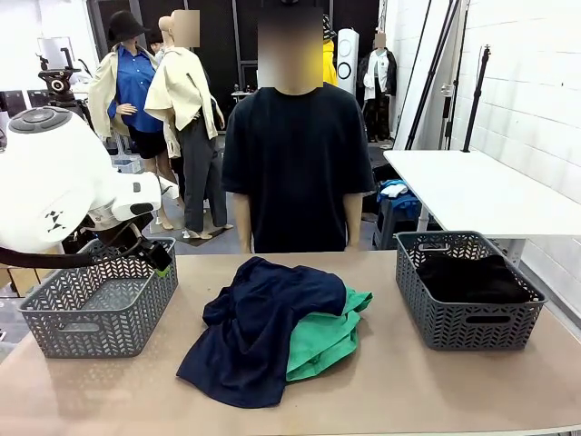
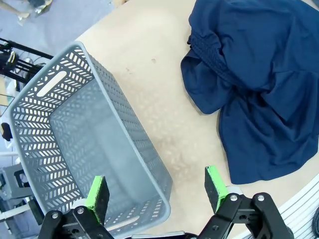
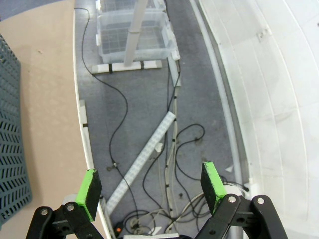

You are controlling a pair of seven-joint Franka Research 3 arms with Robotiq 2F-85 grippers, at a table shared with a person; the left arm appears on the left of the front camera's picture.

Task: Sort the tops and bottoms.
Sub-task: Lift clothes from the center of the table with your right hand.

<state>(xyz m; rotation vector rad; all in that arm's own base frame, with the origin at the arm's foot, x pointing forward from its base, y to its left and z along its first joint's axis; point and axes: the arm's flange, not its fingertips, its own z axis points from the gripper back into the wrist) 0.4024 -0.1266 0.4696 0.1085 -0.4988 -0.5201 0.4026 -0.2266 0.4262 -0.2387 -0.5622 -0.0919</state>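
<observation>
Pile at the middle of the table [image 1: 408, 391]: navy garment [image 1: 259, 327] crumpled on top, green garment [image 1: 327, 336] partly under its right side and touching it. Left basket [image 1: 100, 304] holds nothing visible; right basket [image 1: 467, 291] holds dark clothing [image 1: 472, 277].

Left gripper [image 2: 156, 188] has its jaws wide apart and holds nothing. It hangs over the left basket's near corner, with the navy cloth near.

Right gripper [image 3: 151, 186] is also spread and bare, out past the table edge above floor cables.

Cloth looks light, limp and not slippery, and will likely sag and trail when lifted. Best hold is probably the navy piece's gathered band or a raised fold, pinched shallow so the green one stays down.
</observation>
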